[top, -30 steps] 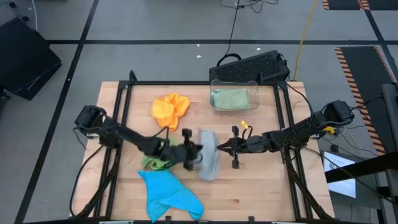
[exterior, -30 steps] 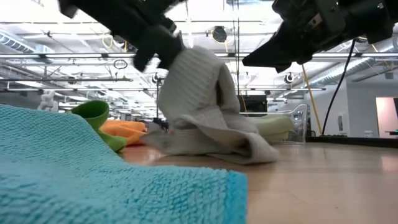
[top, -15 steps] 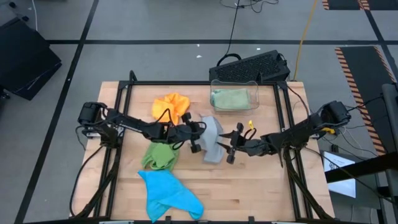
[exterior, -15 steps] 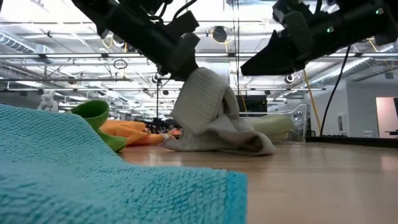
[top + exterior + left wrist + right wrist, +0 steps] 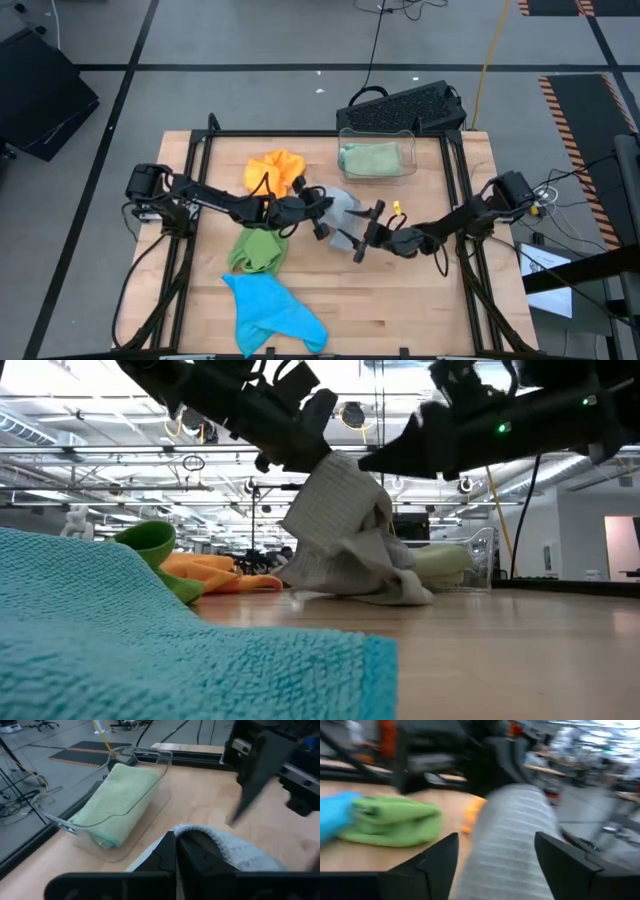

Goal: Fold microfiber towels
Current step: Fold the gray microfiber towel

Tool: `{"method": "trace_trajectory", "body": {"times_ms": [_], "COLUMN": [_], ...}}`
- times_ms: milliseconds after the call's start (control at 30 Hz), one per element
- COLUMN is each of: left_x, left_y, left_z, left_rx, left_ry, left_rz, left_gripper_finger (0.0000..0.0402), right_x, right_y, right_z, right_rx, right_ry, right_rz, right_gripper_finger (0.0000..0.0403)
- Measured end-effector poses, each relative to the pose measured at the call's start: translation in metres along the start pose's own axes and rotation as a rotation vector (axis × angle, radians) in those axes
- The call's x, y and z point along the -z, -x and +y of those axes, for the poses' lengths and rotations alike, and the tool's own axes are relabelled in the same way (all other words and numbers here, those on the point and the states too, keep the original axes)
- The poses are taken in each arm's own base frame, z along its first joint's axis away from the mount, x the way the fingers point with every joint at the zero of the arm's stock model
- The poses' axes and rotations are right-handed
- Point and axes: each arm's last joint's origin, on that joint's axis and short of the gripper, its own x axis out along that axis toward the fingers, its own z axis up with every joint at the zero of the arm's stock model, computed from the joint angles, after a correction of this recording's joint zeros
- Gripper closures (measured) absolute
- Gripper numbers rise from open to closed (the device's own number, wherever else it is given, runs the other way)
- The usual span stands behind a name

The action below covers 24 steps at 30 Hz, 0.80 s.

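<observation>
Grey microfiber towel (image 5: 342, 212) sits bunched near the middle of my wooden tabletop (image 5: 420, 310), one corner lifted off the surface. My left gripper (image 5: 318, 205) has its jaws clenched on that raised corner, holding it up above the rest of the cloth, which slumps in a heap on the wood in the low view (image 5: 345, 550). My right gripper (image 5: 362, 236) comes in from the opposite side, its jaws spread wide and released, just beside the grey towel and gripping nothing. An orange towel (image 5: 275, 172) lies crumpled behind the left arm, a bright green towel (image 5: 256, 250) is folded nearer the front, and a blue towel (image 5: 270, 310) sprawls at the front edge. At the back, a clear plastic bin (image 5: 377, 160) holds a folded pale green towel (image 5: 374, 158).
</observation>
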Motion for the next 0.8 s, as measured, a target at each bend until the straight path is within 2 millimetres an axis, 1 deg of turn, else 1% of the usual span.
{"method": "trace_trajectory", "body": {"times_ms": [67,133,267,367,467,567,733,800], "left_x": [0.0,0.0,0.001,0.002,0.003,0.006,0.001,-0.001], "left_y": [0.0,0.001,0.004,0.008,0.013,0.017,0.033,0.04], "left_z": [-0.001,-0.004,-0.013,-0.02,-0.028,-0.034,-0.042,-0.045], "left_rx": [0.029,0.098,0.237,0.268,0.291,0.312,0.347,0.364], "left_ry": [-0.018,-0.041,-0.069,-0.077,-0.099,-0.137,-0.133,-0.127], "left_rz": [0.003,0.007,0.013,0.013,0.013,0.022,0.045,0.05], "left_gripper_finger": [0.0396,0.039,0.0386,0.0396,0.0394,0.0375,0.0324,0.0299], "right_x": [0.002,0.004,0.011,0.017,0.02,0.022,0.023,0.023], "right_y": [-0.001,-0.004,-0.012,-0.016,-0.016,-0.015,-0.014,-0.014], "right_z": [-0.003,-0.006,-0.01,-0.013,-0.013,-0.011,-0.008,-0.008], "right_rx": [0.065,0.071,-0.069,-0.152,-0.188,-0.221,-0.322,-0.33], "right_ry": [0.018,0.035,0.016,-0.046,-0.064,-0.044,-0.031,-0.003], "right_rz": [0.022,0.04,0.077,0.12,0.154,0.17,0.179,0.175], "right_gripper_finger": [0.0128,0.0116,0.0119,0.014,0.0183,0.0242,0.0346,0.0378]}}
